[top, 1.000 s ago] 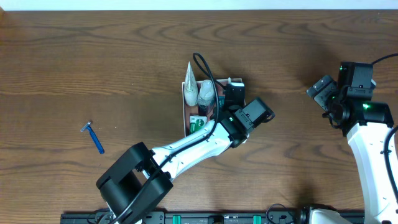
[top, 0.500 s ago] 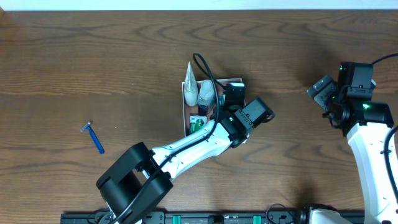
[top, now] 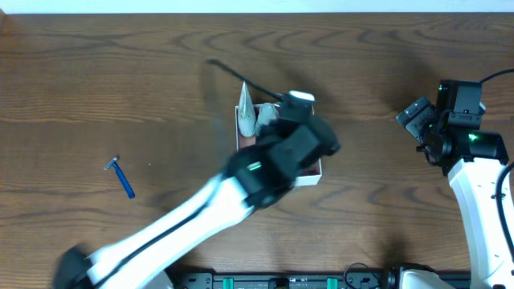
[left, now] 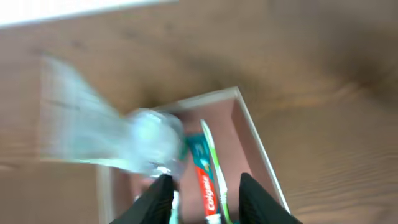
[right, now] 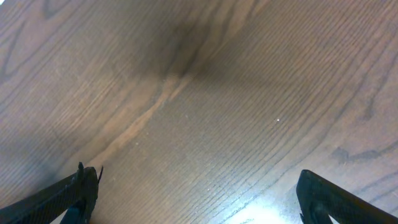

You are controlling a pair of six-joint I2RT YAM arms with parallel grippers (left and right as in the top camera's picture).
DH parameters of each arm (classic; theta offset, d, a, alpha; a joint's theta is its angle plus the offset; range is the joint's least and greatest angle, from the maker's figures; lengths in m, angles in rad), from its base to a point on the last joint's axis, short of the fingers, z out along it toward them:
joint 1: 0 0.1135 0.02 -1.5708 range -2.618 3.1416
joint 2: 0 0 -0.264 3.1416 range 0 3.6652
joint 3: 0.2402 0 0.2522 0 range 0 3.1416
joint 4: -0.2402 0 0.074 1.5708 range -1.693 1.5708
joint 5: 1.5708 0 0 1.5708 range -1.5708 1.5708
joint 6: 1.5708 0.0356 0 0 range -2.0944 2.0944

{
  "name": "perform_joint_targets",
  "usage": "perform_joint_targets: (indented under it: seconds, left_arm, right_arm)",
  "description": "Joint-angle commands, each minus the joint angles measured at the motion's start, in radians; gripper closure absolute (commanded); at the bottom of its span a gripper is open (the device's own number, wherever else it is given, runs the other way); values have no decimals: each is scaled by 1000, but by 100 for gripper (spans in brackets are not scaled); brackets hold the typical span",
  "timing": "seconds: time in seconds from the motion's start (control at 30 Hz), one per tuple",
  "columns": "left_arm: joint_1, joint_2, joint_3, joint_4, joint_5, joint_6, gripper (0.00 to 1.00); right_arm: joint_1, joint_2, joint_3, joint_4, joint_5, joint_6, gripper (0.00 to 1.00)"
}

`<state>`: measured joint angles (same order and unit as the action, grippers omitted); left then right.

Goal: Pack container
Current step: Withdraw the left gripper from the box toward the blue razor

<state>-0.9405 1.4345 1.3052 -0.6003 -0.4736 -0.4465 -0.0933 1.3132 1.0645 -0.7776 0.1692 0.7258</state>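
The container (top: 308, 179), a shallow white-walled box with a pinkish-brown floor, sits mid-table. In the left wrist view the container (left: 260, 142) holds a Colgate toothpaste tube (left: 204, 175), a green toothbrush (left: 214, 158) and a blurred clear tube (left: 146, 140). My left gripper (left: 208, 200) is open and empty above the box; its arm (top: 277, 152) is motion-blurred in the overhead view and hides most of the box. My right gripper (top: 414, 117) is open wide and empty over bare wood, far right of the box; its fingers (right: 196, 193) frame only table.
A blue razor (top: 122, 177) lies on the table at the far left. A white pointed tube (top: 245, 108) sticks up at the box's back left corner. Dark wood table (top: 161, 72) all around.
My left arm has swung and risen over the box, now blurred, with its lower links shifted left. The right arm has not moved.
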Motion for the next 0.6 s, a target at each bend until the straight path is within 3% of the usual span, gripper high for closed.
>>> perform_joint_targets:
  seconds: [0.0, 0.13, 0.23, 0.43, 0.57]
  left_arm:
    - [23, -144, 25, -88, -152, 53, 63]
    - [100, -247, 25, -272, -367, 53, 60]
    - [233, -267, 24, -400, -438, 16, 56]
    - [613, -221, -21, -396, -363, -37, 27]
    - [854, -126, -30, -354, -251, -15, 21]
  right_arm:
    - [-6, -13, 3, -1, 7, -9, 1]
    - [-6, -13, 3, -1, 7, -9, 1]
    - [-6, -13, 3, -1, 7, -9, 1]
    - [-6, -13, 3, -1, 7, -9, 1]
    - [-6, -13, 3, -1, 7, -9, 1]
